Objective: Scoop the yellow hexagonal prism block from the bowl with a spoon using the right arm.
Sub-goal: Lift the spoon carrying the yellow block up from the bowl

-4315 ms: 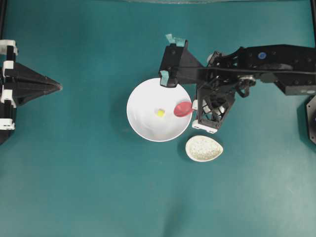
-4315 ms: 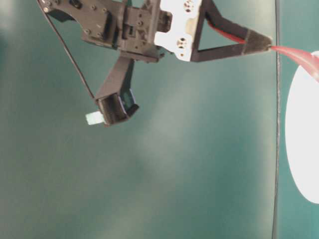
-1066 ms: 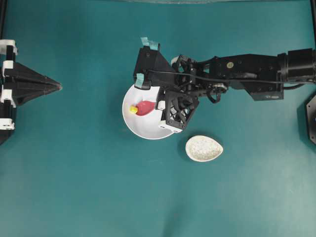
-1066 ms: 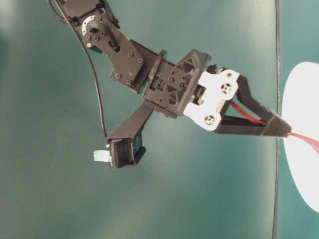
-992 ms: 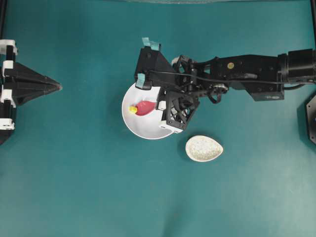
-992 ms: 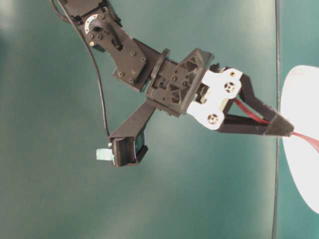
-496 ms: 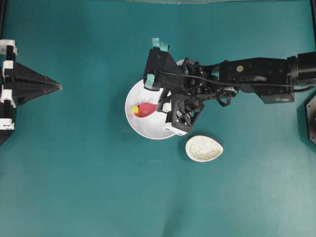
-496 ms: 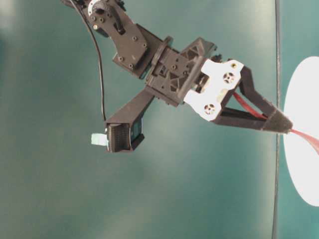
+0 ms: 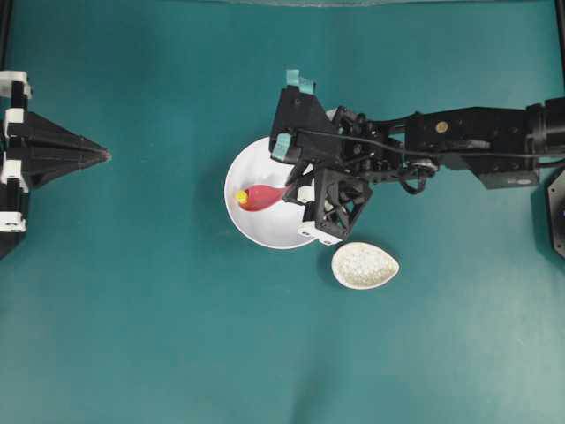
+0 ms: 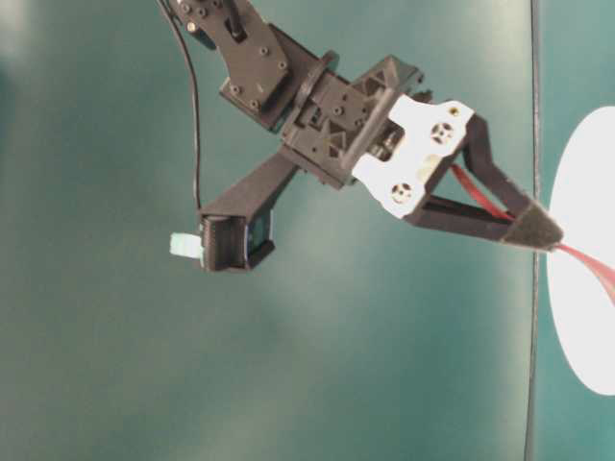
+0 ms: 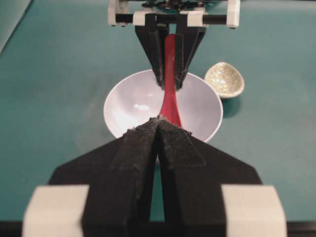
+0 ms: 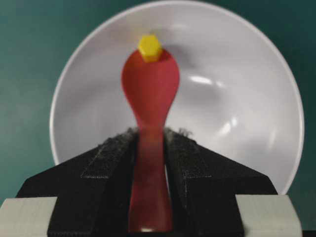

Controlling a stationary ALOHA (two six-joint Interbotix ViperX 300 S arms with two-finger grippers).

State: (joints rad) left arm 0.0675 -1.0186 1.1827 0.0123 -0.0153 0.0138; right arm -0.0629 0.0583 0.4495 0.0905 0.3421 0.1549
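The white bowl [image 9: 265, 230] sits mid-table. My right gripper [image 9: 298, 188] hangs over its right side, shut on the flat handle of the pink-red spoon [image 9: 259, 198]. The scoop points left inside the bowl. The yellow hexagonal prism block [image 9: 241, 196] rests at the scoop's far tip. In the right wrist view the block [image 12: 149, 48] sits on the front edge of the spoon [image 12: 150, 91], with the bowl [image 12: 237, 98] behind it and the gripper [image 12: 150, 132] clamped on the handle. My left gripper [image 9: 106, 155] stays at the far left, shut and empty.
A speckled egg-shaped spoon rest [image 9: 365, 265] lies just right of and below the bowl. It shows in the left wrist view too, as the spoon rest [image 11: 224, 80] behind the bowl [image 11: 128, 98]. The teal table surrounds everything.
My right arm has moved to the left, carrying the spoon with the yellow block at its tip. The bowl has hardly moved. The left arm is still.
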